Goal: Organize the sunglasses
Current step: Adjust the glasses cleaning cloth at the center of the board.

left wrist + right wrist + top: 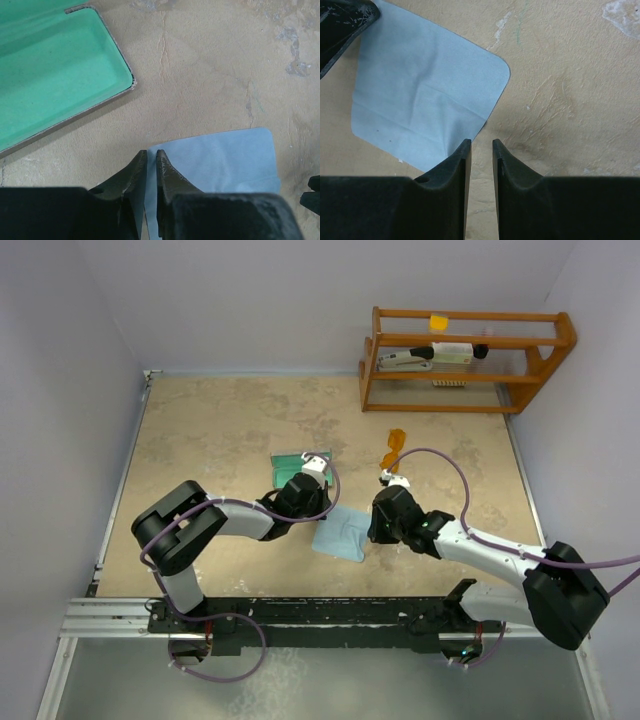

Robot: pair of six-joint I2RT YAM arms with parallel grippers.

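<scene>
The orange sunglasses (395, 448) lie on the table, beyond my right gripper and in front of the rack. The grey case (292, 462) lies open, its green lining (50, 75) facing up. The light blue cloth (340, 532) lies flat between both grippers. My left gripper (320, 507) is at the cloth's far left corner. Its jaws (151, 154) are almost closed, with the cloth's (220, 160) corner edge between the tips. My right gripper (368, 537) is narrowly open (481, 142) at the cloth's (420, 100) right edge. There is bare table between its tips.
A wooden rack (465, 360) stands at the back right with a few small items on its shelves. White walls close in the table on the left, back and right. The left finger (340, 25) shows at the top left of the right wrist view.
</scene>
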